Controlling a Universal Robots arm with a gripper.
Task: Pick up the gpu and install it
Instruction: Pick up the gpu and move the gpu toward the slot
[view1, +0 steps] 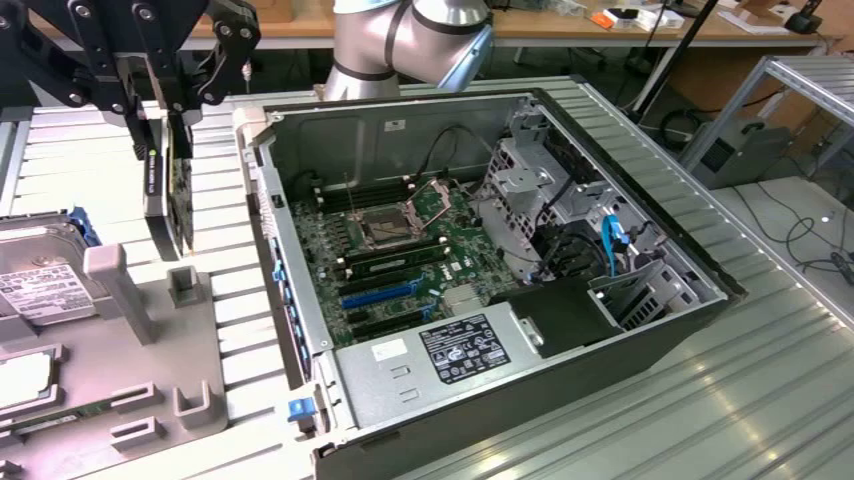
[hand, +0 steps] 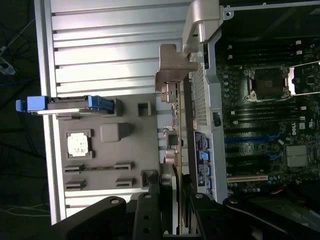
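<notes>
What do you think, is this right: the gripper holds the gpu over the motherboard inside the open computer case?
No. The gripper holds the gpu outside the open computer case, over the grey tray at the exterior view's left; the exterior view shows it.

Exterior view: set high, facing obliquely down across the open computer case (view1: 574, 400), mid-range. Wrist view: close, sighting along the gripper (hand: 172, 205) and the gpu (hand: 175, 125) it holds, seemingly straight down. Both cover the motherboard (view1: 387, 240) and grey parts tray (view1: 147, 360).
</notes>
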